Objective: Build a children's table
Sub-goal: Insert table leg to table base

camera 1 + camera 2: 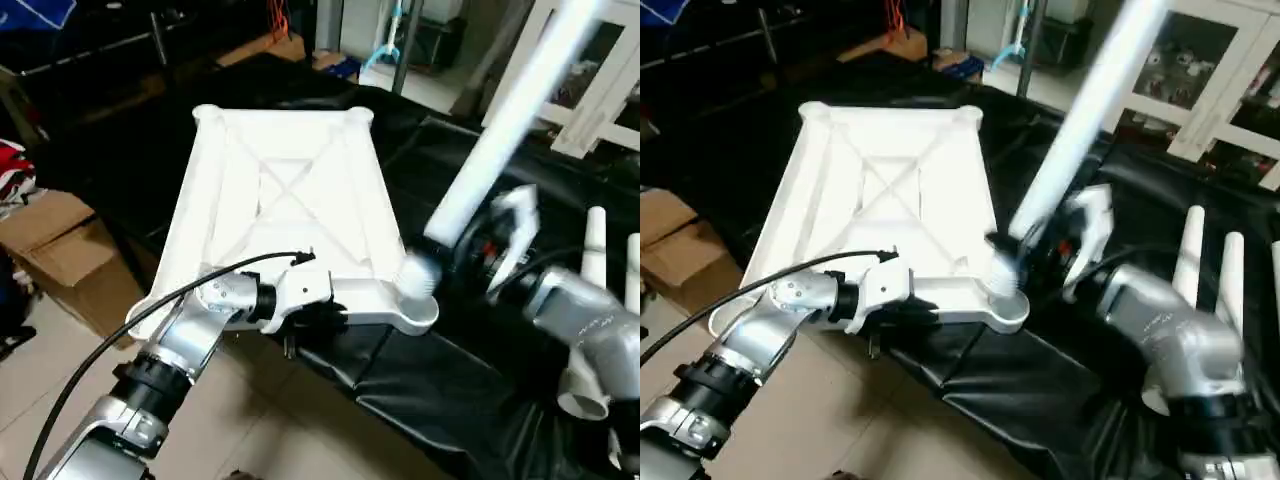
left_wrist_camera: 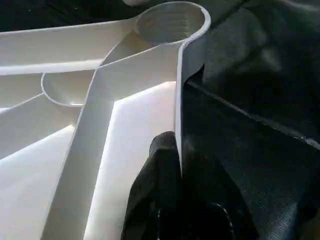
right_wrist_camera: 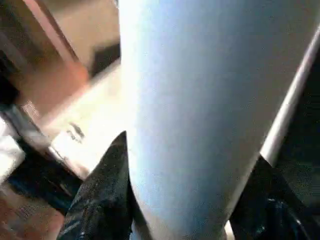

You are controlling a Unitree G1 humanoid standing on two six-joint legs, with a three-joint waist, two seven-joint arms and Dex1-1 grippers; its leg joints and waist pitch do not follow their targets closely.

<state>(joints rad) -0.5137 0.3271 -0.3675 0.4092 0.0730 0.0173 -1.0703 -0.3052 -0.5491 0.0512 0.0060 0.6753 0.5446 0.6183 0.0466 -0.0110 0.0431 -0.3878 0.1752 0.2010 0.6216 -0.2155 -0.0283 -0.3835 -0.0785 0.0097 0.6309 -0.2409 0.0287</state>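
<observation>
The white square table top (image 1: 290, 200) lies upside down on a black-covered surface, its X ribs facing up. My left gripper (image 1: 325, 310) is shut on the top's near rim (image 2: 179, 100), one black finger (image 2: 160, 165) inside the rim and one outside. An empty round corner socket (image 2: 170, 22) lies further along that rim. My right gripper (image 1: 470, 250) is shut on a long white tubular leg (image 1: 510, 120), its fingers (image 3: 107, 190) pressing both sides of the tube (image 3: 210, 100). The leg leans up to the right, with its lower end at the near right corner socket (image 1: 415, 300).
Three more white legs (image 1: 595, 240) lie at the right, close behind my right forearm. A cardboard box (image 1: 50, 245) sits on the tiled floor to the left. A white glass-door cabinet (image 1: 600, 70) stands at the back right, dark clutter behind.
</observation>
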